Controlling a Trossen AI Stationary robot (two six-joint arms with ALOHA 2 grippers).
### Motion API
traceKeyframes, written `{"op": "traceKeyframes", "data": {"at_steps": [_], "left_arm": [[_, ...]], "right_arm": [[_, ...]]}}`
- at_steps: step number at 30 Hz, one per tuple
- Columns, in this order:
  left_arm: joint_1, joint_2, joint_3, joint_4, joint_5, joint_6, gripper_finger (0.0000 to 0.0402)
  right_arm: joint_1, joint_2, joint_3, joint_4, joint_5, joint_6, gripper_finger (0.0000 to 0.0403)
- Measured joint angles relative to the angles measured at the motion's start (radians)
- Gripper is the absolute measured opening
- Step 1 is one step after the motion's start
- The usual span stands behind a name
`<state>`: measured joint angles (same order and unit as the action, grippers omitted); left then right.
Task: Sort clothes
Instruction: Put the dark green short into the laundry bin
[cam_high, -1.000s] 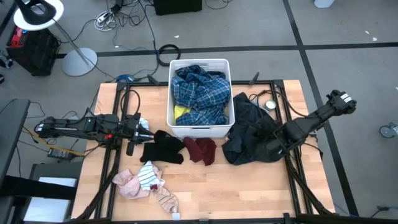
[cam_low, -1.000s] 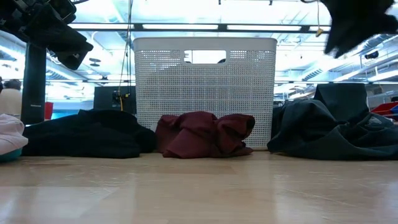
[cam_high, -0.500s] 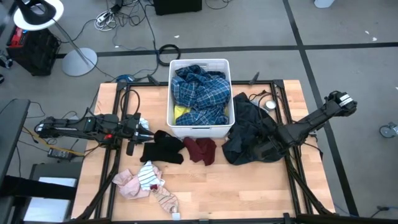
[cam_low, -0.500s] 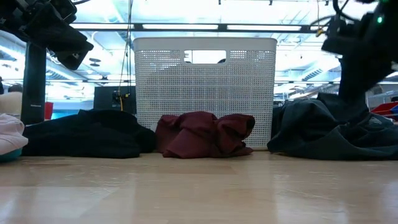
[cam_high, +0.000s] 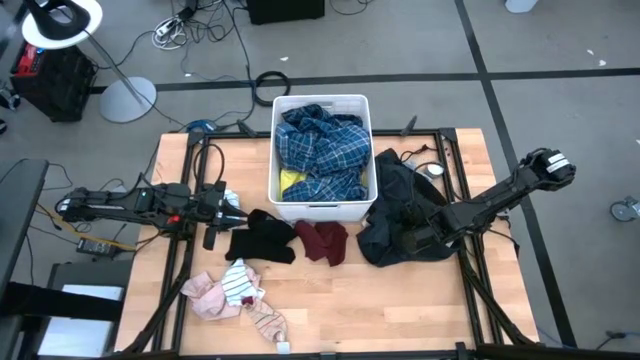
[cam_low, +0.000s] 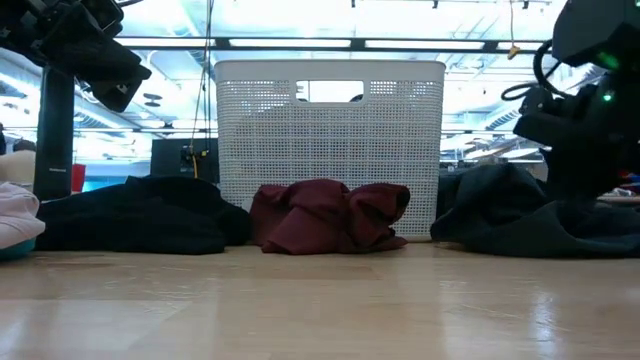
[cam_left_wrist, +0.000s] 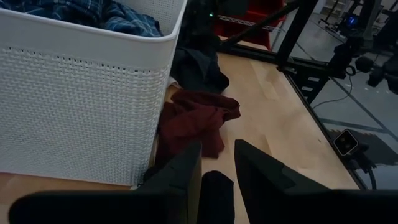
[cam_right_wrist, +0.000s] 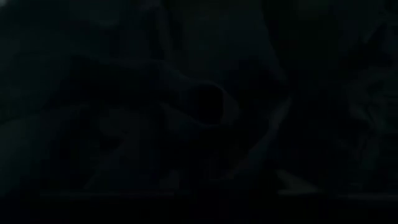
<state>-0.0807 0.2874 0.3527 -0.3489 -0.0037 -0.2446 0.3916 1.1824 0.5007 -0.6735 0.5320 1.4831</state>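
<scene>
- Since a second ago, the right gripper (cam_high: 415, 240) has been lowered and pushed further into the dark green garment pile (cam_high: 400, 215); the clothes themselves lie unchanged, and the left arm has not moved.
- Whether the right gripper's fingers are spread or clenched cannot be told: they are buried in dark cloth, and the right wrist view is filled with it.
- The left gripper (cam_left_wrist: 214, 180) is held parted and empty, hovering well above the table with a black garment (cam_high: 260, 240) just ahead of it and the maroon piece (cam_left_wrist: 196, 118) beyond that.
- The blue plaid shirt (cam_high: 320, 150) and a yellow piece (cam_high: 292, 181) are seen inside the white basket (cam_high: 322, 209), beside the left gripper.
- A pink piece (cam_high: 205, 295) and striped socks (cam_high: 238, 282) lie well off to the left gripper's side.
- The sorting is judged barely begun: most garments remain loose on the wooden table (cam_high: 350, 310), and the dark pile is apparently the next to be handled.
</scene>
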Motion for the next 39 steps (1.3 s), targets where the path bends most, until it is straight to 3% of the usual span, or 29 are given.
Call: {"op": "traceKeyframes", "data": {"at_steps": [2, 3, 6, 10, 15, 21, 32, 39], "left_arm": [[0.000, 0.000, 0.000, 0.000, -0.002, -0.002, 0.0102], [0.000, 0.000, 0.000, 0.000, -0.002, -0.002, 0.0102], [0.000, 0.000, 0.000, -0.002, -0.002, -0.002, 0.0102], [0.000, 0.000, 0.000, -0.010, -0.002, -0.003, 0.0102], [0.000, 0.000, 0.000, -0.013, -0.002, -0.003, 0.0102], [0.000, 0.000, 0.000, -0.013, -0.003, 0.001, 0.0102], [0.000, 0.000, 0.000, -0.014, -0.003, 0.004, 0.0102], [0.000, 0.000, 0.000, -0.016, -0.003, 0.004, 0.0102]], "right_arm": [[0.000, 0.000, 0.007, -0.004, -0.001, -0.037, 0.0026], [0.000, 0.000, 0.018, -0.009, -0.002, -0.056, 0.0018], [0.000, 0.000, 0.077, -0.062, -0.005, -0.065, 0.0017], [0.007, 0.000, 0.222, -0.266, 0.005, -0.074, 0.0007], [0.035, 0.000, 0.456, -0.568, 0.076, -0.072, 0.0006], [0.063, 0.000, 0.709, -0.767, 0.187, -0.095, 0.0005], [0.024, 0.033, 1.068, -0.774, 0.421, -0.417, 0.0003], [-0.075, 0.103, 1.327, -0.639, 0.453, -0.785, 0.0003]]}}
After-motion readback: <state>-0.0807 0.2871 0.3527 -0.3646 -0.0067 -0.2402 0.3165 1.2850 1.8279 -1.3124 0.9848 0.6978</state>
